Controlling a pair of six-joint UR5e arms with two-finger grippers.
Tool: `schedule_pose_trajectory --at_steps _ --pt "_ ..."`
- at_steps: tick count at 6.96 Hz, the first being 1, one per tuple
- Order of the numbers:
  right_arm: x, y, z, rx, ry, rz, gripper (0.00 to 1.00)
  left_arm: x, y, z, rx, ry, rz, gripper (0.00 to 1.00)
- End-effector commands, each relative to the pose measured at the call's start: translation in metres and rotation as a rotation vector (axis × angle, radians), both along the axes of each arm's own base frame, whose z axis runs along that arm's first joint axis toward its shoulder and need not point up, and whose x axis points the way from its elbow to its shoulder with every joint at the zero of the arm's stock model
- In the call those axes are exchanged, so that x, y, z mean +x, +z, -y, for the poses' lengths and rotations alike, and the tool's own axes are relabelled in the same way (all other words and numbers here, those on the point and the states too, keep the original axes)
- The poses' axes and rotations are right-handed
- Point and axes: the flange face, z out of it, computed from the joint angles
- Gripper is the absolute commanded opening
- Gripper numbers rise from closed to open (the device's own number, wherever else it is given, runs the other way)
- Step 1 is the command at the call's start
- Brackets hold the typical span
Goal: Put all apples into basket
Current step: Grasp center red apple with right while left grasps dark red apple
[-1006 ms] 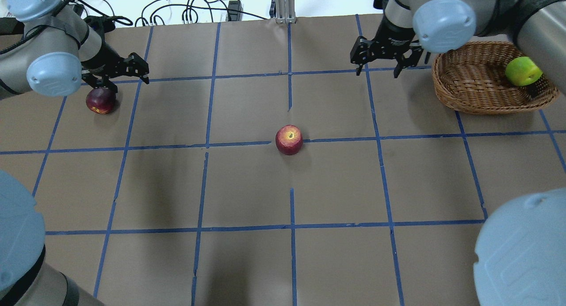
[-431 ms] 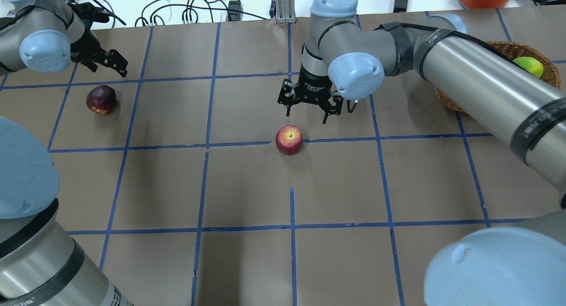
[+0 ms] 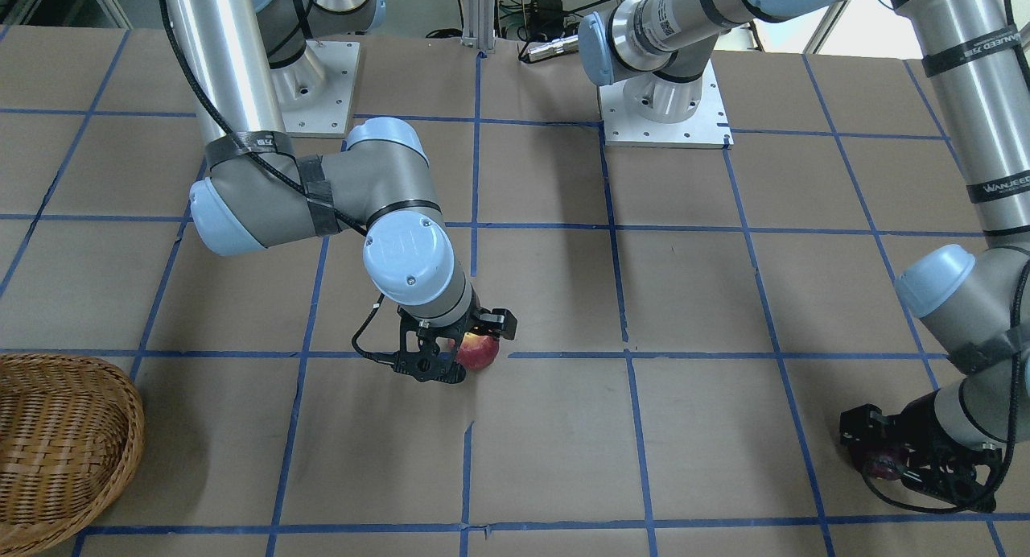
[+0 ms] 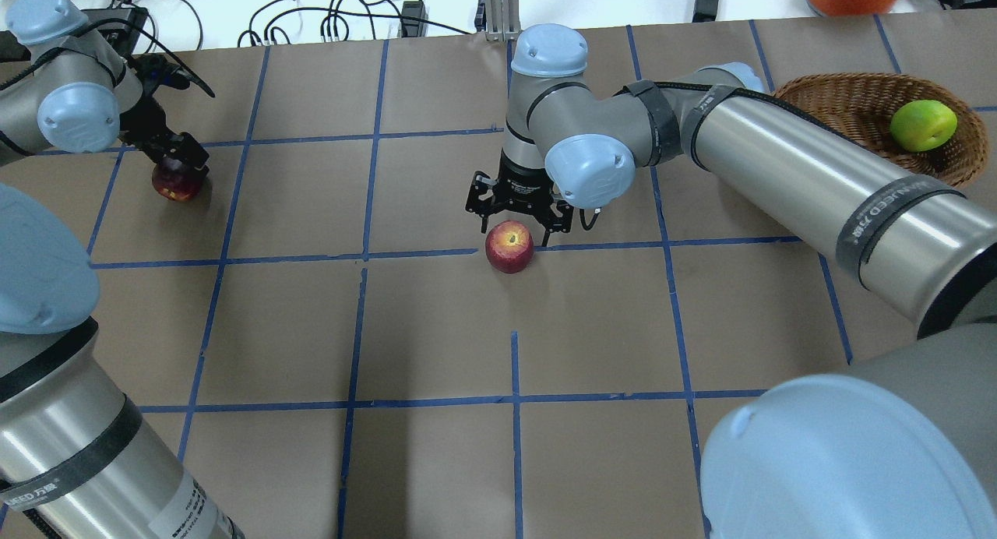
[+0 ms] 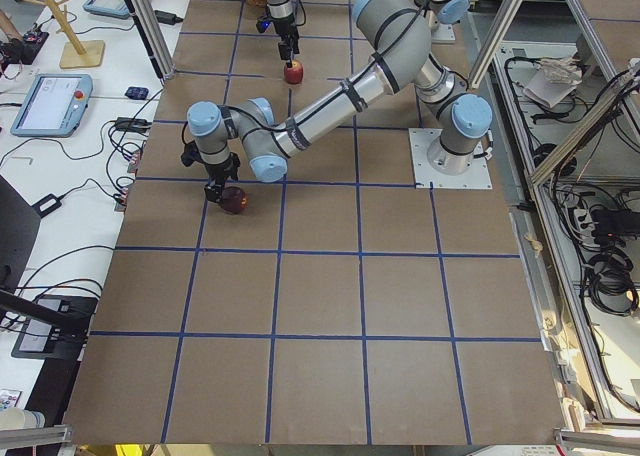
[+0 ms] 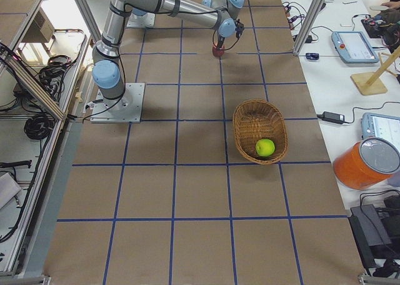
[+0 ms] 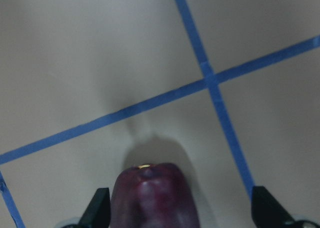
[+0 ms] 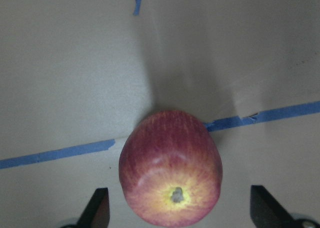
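At the middle of the desk (image 4: 436, 329) the red apple (image 4: 509, 246) sits just below the right jaws, which stand spread and clear of it. Far left, the left jaws, also spread, are just above the maroon apple (image 4: 177, 182); the green apple (image 4: 923, 125) lies in the basket (image 4: 857, 107), far right.

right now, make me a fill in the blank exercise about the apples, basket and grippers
The apple inside the basket is ____.
The right gripper nears the red apple with its jaws ____.
With the left gripper at the maroon apple, ____ apples lie outside the basket.
Missing: green; open; two.
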Motion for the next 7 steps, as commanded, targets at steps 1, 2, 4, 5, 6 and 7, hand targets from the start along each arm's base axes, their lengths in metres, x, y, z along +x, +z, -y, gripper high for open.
schedule_pose_trajectory --at_steps 1,2,4,5,6,7 --pt "0.004 -0.020 0.000 0.021 0.003 -0.007 1.00 0.007 -0.009 -0.005 0.035 0.006 0.009 1.00" --pt "0.015 -0.027 -0.003 0.014 0.010 -0.005 1.00 0.006 -0.004 -0.006 0.033 0.001 0.015 0.44" --pt "0.021 -0.034 0.006 -0.050 -0.061 0.004 0.61 -0.011 0.010 -0.008 0.045 0.006 0.001 0.12" --pt "0.020 -0.027 0.007 -0.062 -0.061 0.010 0.01 -0.026 0.028 -0.017 0.092 0.077 -0.019 0.12" --pt "0.017 -0.017 0.011 -0.072 -0.065 0.001 0.00 -0.070 0.061 -0.032 0.133 0.118 -0.023 0.12" --pt "-0.004 0.026 0.020 -0.122 -0.083 0.012 0.00 -0.122 0.080 -0.051 0.138 0.162 -0.012 0.12"
